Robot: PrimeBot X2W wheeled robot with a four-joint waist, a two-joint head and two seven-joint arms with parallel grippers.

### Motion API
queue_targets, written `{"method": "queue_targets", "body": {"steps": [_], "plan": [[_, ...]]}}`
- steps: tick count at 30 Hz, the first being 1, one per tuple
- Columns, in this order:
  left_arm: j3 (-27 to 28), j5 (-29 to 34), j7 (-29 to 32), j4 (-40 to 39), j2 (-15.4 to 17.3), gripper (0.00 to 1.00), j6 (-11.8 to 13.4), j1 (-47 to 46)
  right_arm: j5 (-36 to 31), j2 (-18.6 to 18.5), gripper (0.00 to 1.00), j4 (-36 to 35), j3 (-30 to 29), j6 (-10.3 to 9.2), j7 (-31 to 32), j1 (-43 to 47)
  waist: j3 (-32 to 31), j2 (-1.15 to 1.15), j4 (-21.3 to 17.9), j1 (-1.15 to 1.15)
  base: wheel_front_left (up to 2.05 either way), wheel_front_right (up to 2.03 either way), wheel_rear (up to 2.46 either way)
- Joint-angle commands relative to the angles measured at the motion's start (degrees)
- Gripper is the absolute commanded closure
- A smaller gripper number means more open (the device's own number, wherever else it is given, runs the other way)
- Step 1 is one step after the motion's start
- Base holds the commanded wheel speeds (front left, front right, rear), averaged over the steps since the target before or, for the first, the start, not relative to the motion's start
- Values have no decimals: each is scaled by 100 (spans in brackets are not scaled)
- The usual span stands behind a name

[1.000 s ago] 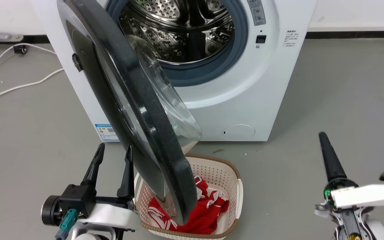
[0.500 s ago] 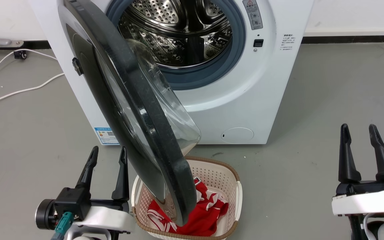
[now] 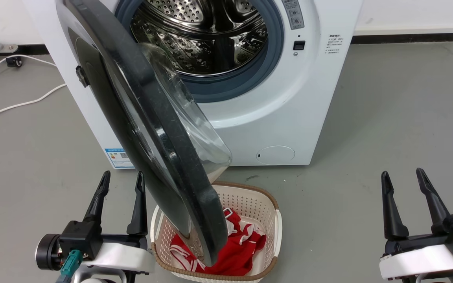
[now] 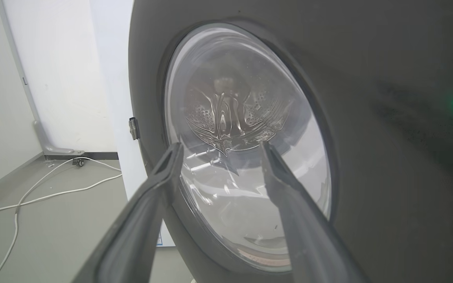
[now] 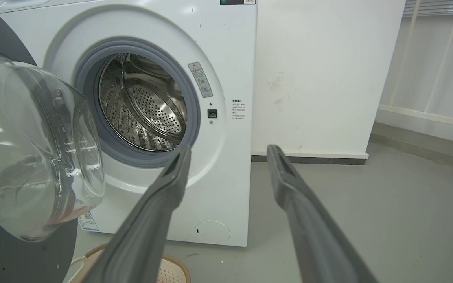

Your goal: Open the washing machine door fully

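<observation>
Standing about half open, the door point(image 3: 151, 118) is close in front of the left gripper point(image 3: 123, 173) and well apart from the right gripper point(image 3: 402, 172). Both grippers are spread wide and hold nothing. I think the door now needs a push on its glass side to swing wider.

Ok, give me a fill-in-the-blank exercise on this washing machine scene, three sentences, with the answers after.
1. The basket under the washing machine door holds ____ cloth.
2. The left gripper and the right gripper both have their jaws ____.
3. The loose cable is ____.
Missing words: red; open; white.
</observation>
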Motion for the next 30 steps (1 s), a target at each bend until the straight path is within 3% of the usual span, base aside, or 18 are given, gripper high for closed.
{"method": "queue_targets", "body": {"steps": [1,12,13,14,15,23,30], "plan": [[7,44,-14,-6,6,0,-29,-25,-23,21,0,35,12,-2,-38,21,2,0,-5,0,0,0,0],[30,55,-14,-13,6,0,-57,-36,67,22,0,176,99,-2,-72,-38,-15,0,-31,0,0,0,0],[30,54,-14,-25,6,52,-62,-32,61,22,0,180,104,-3,-69,-37,-13,0,-33,0,0,0,0],[27,58,-14,-33,6,90,-67,-29,59,22,0,183,109,-2,-66,-39,-11,0,-35,0,0,0,0],[27,68,-14,-40,6,100,-73,-28,58,22,0,190,112,-2,-63,-41,-12,0,-37,0,0,0,0],[76,136,-14,-199,8,100,-84,-103,116,22,0,236,109,-2,-57,-63,-25,0,-43,0,0,0,0],[247,204,-14,-1040,29,100,-42,-341,183,21,0,290,93,-2,-82,-89,-40,0,-4,0,0,0,0]]}}
